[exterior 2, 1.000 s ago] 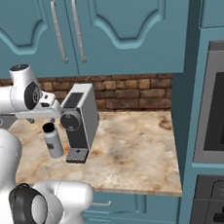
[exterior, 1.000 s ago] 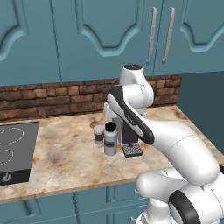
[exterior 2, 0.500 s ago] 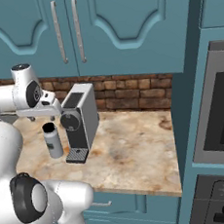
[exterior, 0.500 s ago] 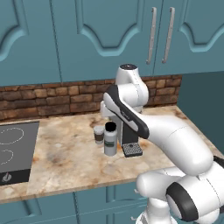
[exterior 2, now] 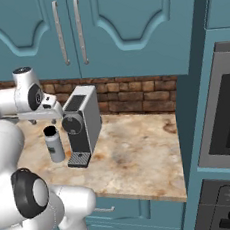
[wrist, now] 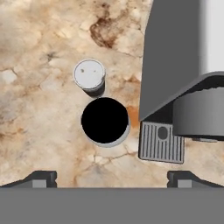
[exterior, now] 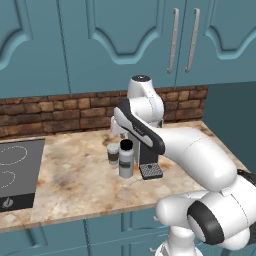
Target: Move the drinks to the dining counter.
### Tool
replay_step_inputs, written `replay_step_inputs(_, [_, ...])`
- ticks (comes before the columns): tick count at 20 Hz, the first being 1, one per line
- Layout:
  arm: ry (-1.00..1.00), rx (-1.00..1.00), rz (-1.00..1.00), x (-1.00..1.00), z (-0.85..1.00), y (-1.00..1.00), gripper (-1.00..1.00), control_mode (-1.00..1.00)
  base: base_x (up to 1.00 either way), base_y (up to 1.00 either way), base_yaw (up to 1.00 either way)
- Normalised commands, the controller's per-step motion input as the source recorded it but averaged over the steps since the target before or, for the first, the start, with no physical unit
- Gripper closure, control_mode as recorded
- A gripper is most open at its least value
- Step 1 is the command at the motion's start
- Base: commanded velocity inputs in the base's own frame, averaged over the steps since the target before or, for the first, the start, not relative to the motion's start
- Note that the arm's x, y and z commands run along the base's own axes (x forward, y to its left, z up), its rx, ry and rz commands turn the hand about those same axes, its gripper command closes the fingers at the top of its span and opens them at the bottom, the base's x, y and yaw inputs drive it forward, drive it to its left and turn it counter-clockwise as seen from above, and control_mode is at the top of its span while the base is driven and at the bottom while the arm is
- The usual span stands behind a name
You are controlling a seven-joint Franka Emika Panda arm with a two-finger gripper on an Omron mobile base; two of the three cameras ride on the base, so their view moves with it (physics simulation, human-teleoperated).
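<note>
Jaws spread wide above the black-capped bottle [wrist: 105, 120], its dark label unreadable, beside the white-lidded cup [wrist: 89, 75].

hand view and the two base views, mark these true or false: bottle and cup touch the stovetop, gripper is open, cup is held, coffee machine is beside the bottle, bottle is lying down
1. The small pale grey bottle with black cap and the white-lidded paper cup stand on the black stovetop. False: both stand on the mottled marble counter, apart from the stovetop.
2. The gripper is open. True.
3. The gripper holds the cup. False: it holds nothing and sits above both drinks.
4. The grey coffee machine stands right beside the bottle. True.
5. The bottle lies on its side. False: it stands upright.
</note>
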Motion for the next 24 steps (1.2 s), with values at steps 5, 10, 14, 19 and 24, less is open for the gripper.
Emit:
replay_step_inputs(5, [0.00, 0.00, 0.00, 0.15, -0.13, 0.08, -1.00, -1.00, 0.00, 0.00, 0.00])
replay_step_inputs(10, [0.00, 0.00, 0.00, 0.06, -0.11, 0.03, -1.00, -1.00, 0.00, 0.00, 0.00])
replay_step_inputs(14, [0.00, 0.00, 0.00, 0.01, -0.12, 0.00, -1.00, -1.00, 0.00, 0.00, 0.00])
replay_step_inputs(19, [0.00, 0.00, 0.00, 0.01, -0.14, 0.01, -1.00, -1.00, 0.00, 0.00, 0.00])
replay_step_inputs(24, [0.00, 0.00, 0.00, 0.01, -0.12, 0.01, -1.00, -1.00, 0.00, 0.00, 0.00])
